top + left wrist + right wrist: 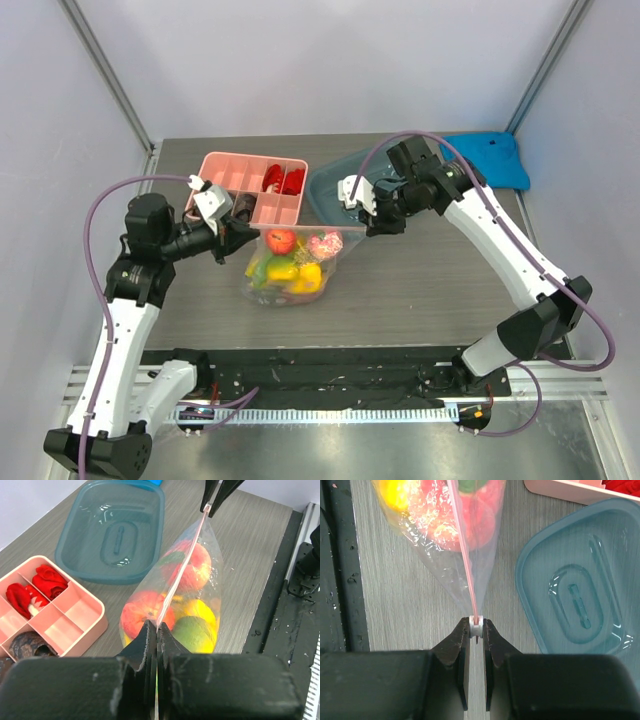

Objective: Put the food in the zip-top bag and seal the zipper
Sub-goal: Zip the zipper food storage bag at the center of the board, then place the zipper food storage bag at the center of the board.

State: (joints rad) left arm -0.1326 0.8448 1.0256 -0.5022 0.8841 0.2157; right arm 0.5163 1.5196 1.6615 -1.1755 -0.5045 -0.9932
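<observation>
Jaws at both ends of a taut pink line: we see the left jaws pinched shut on one end of the zipper point(182, 571) and the right jaws clamped on the small white slider point(476, 626) at the other. The zip-top bag point(452, 577) hangs stretched between them, just in front of the pink divided box point(250, 185) and beside the teal tray point(112, 530). The food point(192, 566) sits bunched in its belly, low over the grey surface point(430, 290). From here we judge the hold to be the weak point. The strip is thin and slick, and a hard pull from the right could draw it out of the left jaws, letting the bag slump and the line go slack. The slider is small and could pop free of the right jaws if they pull off the strip's line. We cannot tell whether the mouth is closed along its whole length. If any gap remains, a slump or tilt could roll the round fruit out. Too much tension could also tear the crinkly plastic.
</observation>
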